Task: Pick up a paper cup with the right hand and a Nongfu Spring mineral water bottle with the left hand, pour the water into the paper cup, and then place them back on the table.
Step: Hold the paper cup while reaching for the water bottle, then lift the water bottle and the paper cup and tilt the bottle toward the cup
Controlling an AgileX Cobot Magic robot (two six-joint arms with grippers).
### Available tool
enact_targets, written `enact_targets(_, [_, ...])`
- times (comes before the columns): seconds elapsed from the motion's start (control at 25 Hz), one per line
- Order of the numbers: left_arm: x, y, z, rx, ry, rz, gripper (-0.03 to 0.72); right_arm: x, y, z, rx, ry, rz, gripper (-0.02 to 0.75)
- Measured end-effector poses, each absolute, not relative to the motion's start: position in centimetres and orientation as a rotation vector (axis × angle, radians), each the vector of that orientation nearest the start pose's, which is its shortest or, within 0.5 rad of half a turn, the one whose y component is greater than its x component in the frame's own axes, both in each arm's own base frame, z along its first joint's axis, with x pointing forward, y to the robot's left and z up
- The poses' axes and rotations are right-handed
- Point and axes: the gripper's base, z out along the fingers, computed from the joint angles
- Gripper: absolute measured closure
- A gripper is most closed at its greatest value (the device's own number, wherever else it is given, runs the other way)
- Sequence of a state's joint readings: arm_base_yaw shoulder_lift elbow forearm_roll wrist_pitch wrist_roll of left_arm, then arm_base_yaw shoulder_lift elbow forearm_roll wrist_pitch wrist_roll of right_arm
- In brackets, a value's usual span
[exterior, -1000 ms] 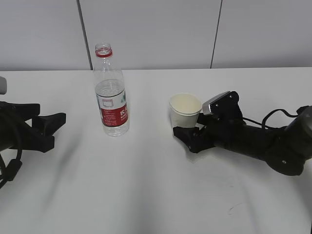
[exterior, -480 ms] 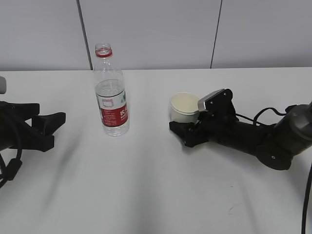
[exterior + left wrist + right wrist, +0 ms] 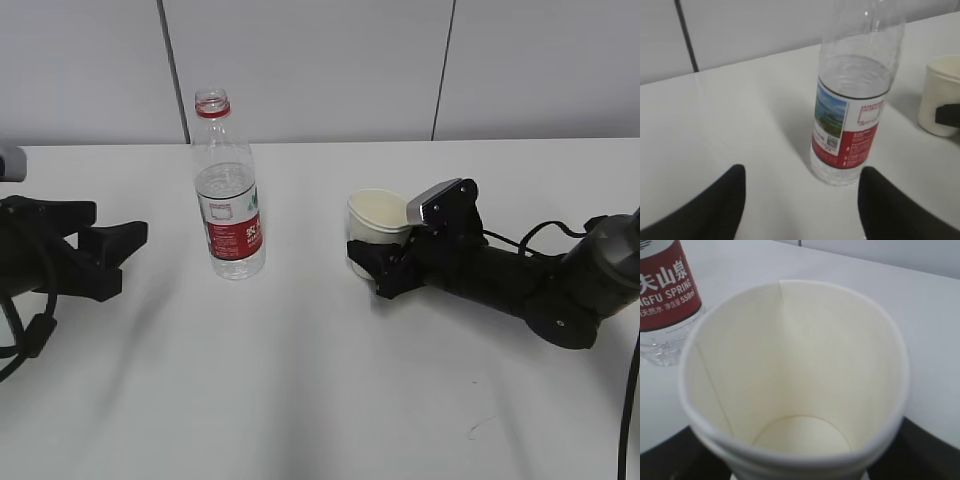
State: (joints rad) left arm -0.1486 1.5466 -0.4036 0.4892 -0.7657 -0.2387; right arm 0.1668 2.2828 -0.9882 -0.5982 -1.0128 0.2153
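The paper cup [image 3: 378,212] stands upright on the table [image 3: 300,380], right of centre. My right gripper [image 3: 376,243] lies low on the table and is shut on the cup's lower wall, one black finger [image 3: 356,250] showing in front. The right wrist view looks down into the empty cream cup [image 3: 790,370], dark fingers at both lower corners. The Nongfu Spring mineral water bottle [image 3: 228,200] stands uncapped to the left, water filling roughly its lower two thirds. My left gripper [image 3: 122,228] is open, left of the bottle and apart from it. The bottle [image 3: 852,100] stands ahead of its fingertips [image 3: 725,200].
A grey panelled wall [image 3: 320,60] runs behind the table's far edge. White tabletop stretches between bottle and cup and towards the front edge. A small dark scuff [image 3: 482,428] marks the front right.
My right gripper slid left around the cup and its fingers closed in on the cup's sides. The left gripper moved a little right, closer to the bottle, still open.
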Motion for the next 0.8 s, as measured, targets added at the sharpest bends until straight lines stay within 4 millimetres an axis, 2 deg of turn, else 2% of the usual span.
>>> enact_targets(0.24, [26.4, -7.5, 15.9, 0.540, 1.870, -0.394, 0.246, 38.7, 11.0, 6.3, -0.612, 1.736, 0.489, 0.232])
enact_targets(0.36, [26.9, -8.1, 15.2, 0.562, 1.821, -0.459, 0.235, 38.7, 11.0, 6.3, -0.612, 1.736, 0.489, 0.232])
enact_targets(0.6, [28.2, -8.8, 13.4, 0.550, 1.772, -0.548, 0.101, 38.7, 11.0, 6.3, -0.626, 1.727, 0.478, 0.232])
enact_targets(0.8, [29.5, -9.2, 12.6, 0.573, 1.766, -0.564, 0.079, 38.7, 11.0, 6.3, -0.627, 1.729, 0.477, 0.232])
